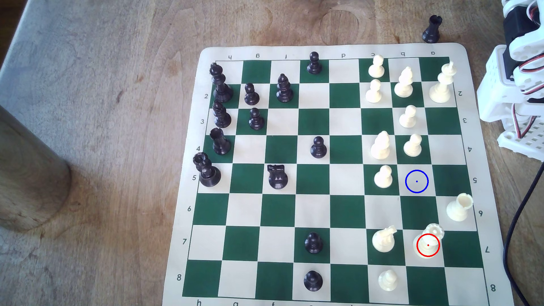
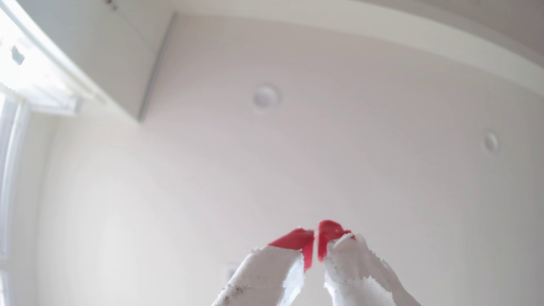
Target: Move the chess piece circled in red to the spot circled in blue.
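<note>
- The cream queen (image 1: 429, 243) is standing upright on the red-ringed square near the exterior view's right edge of the board (image 1: 323, 297), the ring partly covering its base.
- The blue-ringed spot (image 1: 416, 181) is sitting bare two rows farther along the same column, just right of a cream pawn (image 1: 383, 176).
- A cream knight (image 1: 383, 239) is standing just left of the queen; a cream rook (image 1: 458, 207) is standing far-right of it.
- The arm's white base (image 1: 518, 73) is being cut off at the right edge.
- In the wrist view, the red-tipped fingers (image 2: 316, 244) are pointing at a blurred ceiling, pressed nearly together, grasping nothing.
</note>
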Motion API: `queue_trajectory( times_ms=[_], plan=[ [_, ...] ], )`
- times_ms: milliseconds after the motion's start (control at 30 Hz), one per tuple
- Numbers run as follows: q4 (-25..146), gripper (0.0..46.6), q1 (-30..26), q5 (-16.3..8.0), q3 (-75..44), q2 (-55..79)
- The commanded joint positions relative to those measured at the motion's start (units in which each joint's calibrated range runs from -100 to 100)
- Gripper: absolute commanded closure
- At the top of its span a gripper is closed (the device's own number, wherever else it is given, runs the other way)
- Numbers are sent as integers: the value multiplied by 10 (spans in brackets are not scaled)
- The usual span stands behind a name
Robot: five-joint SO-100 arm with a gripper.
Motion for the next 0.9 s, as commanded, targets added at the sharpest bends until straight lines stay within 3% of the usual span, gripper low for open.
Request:
queue_trajectory(
  times_ms=[0, 167, 367, 500, 733, 867],
  plan=[
    [-5, 464, -32, 2, 9, 1],
    [125, 464, -80, 2, -42, 1],
    [402, 464, -126, 2, -167, 1],
    [534, 464, -130, 2, -230, 1],
    [955, 464, -143, -2, -366, 1],
    [1031, 464, -147, -14, -381, 1]
  ],
)
